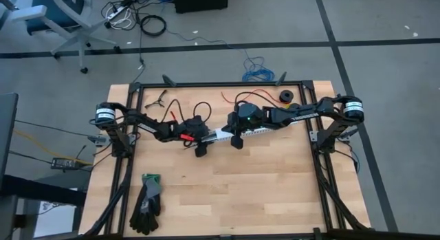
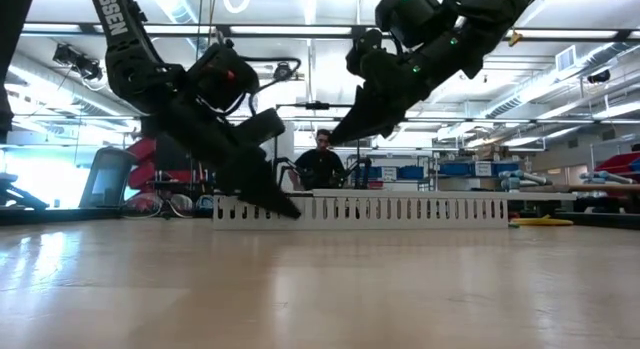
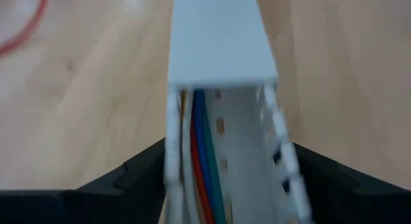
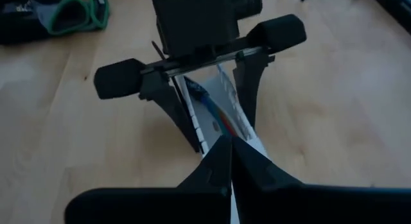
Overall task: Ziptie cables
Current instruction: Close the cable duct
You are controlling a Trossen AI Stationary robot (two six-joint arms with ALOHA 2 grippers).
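Note:
A white slotted channel (image 2: 360, 209) lies flat on the table, lengthwise between my two arms. A white cover (image 3: 218, 38) closes its far part. The cables (image 3: 202, 179), thin red, blue, green and white wires, lie inside its uncovered end. My left gripper (image 3: 225, 185) is open at that end (image 1: 210, 137), with one finger along each outer wall of the channel. My right gripper (image 4: 230, 147) is shut and hangs clear above the channel (image 2: 340, 137), pointing down at a slant toward my left gripper. My left gripper has its fingers (image 3: 144, 176) close beside the two slotted side walls (image 3: 172, 153) at the channel's open end, coming in slanting down along its length. I cannot tell whether the fingers touch the walls. The channel rests flat on the table.
A pair of dark gloves with green cuffs (image 1: 148, 195) lies near the table's front left. A thin red wire (image 1: 180, 106) and a black roll (image 1: 285, 97) lie toward the far edge. A blue coiled cable (image 1: 258, 69) lies on the floor beyond. A person (image 2: 322, 159) is behind the table.

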